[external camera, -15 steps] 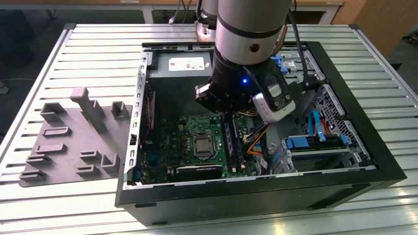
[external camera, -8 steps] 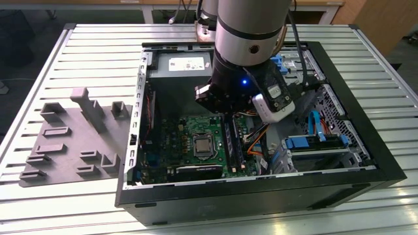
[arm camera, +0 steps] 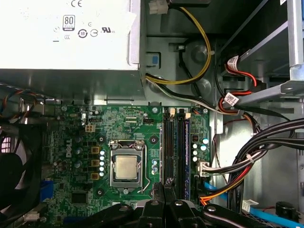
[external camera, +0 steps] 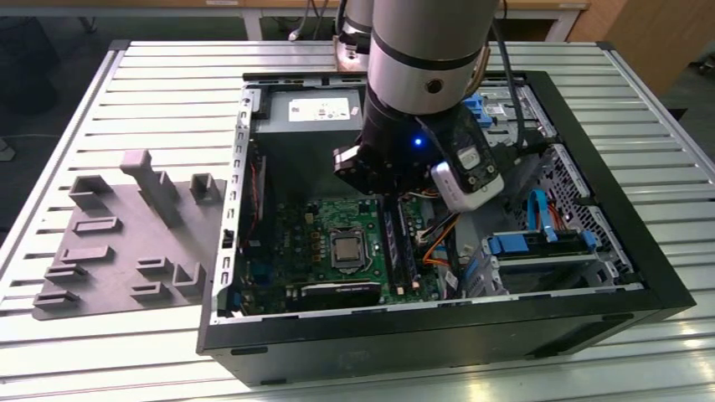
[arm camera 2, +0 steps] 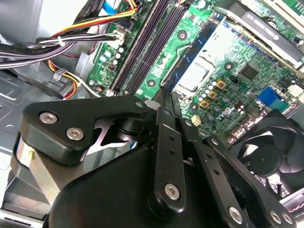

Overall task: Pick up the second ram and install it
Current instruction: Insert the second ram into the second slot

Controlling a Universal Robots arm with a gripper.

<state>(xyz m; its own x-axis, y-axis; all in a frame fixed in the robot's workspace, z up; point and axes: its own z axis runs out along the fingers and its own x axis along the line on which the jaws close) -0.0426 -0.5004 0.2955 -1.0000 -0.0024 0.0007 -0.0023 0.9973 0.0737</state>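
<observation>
Gripper (arm camera: 164,186) jaws, pinched narrow, hang over 1 end of the slot rails (arm camera: 175,147), along their length; the second ram is held at their tips.

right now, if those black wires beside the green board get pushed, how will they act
Probably floppy: the black wires hang in loose curves. They would likely spring back, since they end in a white plug on the green board. Being thin, they are probably light.
</observation>
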